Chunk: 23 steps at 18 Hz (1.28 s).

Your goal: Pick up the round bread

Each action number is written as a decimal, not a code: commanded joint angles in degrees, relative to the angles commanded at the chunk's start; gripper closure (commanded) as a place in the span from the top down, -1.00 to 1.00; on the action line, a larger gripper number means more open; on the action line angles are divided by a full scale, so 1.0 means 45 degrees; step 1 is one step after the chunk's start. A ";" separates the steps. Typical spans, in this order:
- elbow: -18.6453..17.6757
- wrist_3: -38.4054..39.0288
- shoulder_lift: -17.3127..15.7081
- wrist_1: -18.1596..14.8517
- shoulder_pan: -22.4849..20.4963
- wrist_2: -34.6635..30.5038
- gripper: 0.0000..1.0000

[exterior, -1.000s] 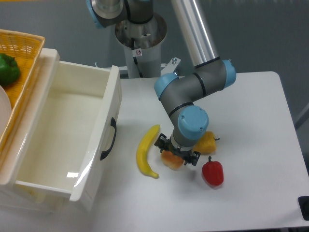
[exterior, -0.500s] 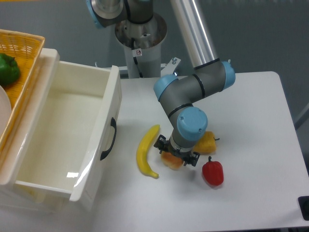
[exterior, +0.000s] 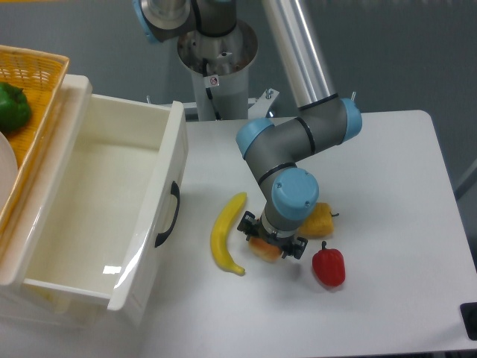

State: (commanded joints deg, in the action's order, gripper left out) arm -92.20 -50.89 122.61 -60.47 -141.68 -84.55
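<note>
The round bread [exterior: 264,250], an orange and pale glossy bun, lies on the white table [exterior: 387,186] between the banana and the red pepper. My gripper [exterior: 271,241] points straight down over it. The wrist covers most of the bun, so only its lower front edge shows. The black fingers [exterior: 245,224] stand on either side of the bread, and the gripper looks open around it. The fingertips themselves are hidden under the wrist.
A yellow banana [exterior: 224,233] lies just left of the gripper. A yellow bell pepper [exterior: 320,220] sits right behind it and a red bell pepper [exterior: 329,268] to the lower right. A white open drawer box [exterior: 112,209] and a wicker basket [exterior: 33,82] stand at the left.
The wrist has shifted slightly down and left over the bread, covering more of it. The bread, banana and peppers have stayed in place.
</note>
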 joint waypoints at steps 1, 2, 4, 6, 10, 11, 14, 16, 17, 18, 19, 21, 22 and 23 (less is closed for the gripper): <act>0.0000 0.0000 0.0000 0.0000 0.0000 0.0000 0.58; 0.0000 0.0019 -0.0019 0.0000 0.0000 0.0000 0.42; 0.0000 0.0020 -0.0020 0.0000 0.0000 0.0000 0.22; 0.0000 0.0020 -0.0020 -0.0020 0.0000 0.0000 -0.16; 0.0137 0.0000 -0.0059 -0.0039 -0.0020 0.0019 -0.73; 0.0195 0.0000 -0.0078 -0.0039 -0.0020 0.0000 -0.78; 0.0351 -0.0039 -0.0117 -0.0078 -0.0058 0.0000 -0.82; 0.0507 -0.0078 -0.0195 -0.0117 -0.0059 0.0000 -0.82; 0.0624 -0.0097 -0.0273 -0.0156 -0.0059 -0.0019 -0.82; 0.0703 -0.0117 -0.0370 -0.0176 -0.0059 -0.0020 -0.82; 0.0703 -0.0156 -0.0506 -0.0176 -0.0059 -0.0020 -0.82; 0.0703 -0.0544 -0.0877 -0.0176 -0.0078 -0.0020 -0.82; 0.0703 -0.0856 -0.1014 -0.0195 -0.0078 0.0000 -0.82; 0.0703 -0.1111 -0.1151 -0.0234 -0.0078 -0.0019 -0.82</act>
State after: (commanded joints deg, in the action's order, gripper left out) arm -89.03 -55.89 117.43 -61.52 -142.03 -84.64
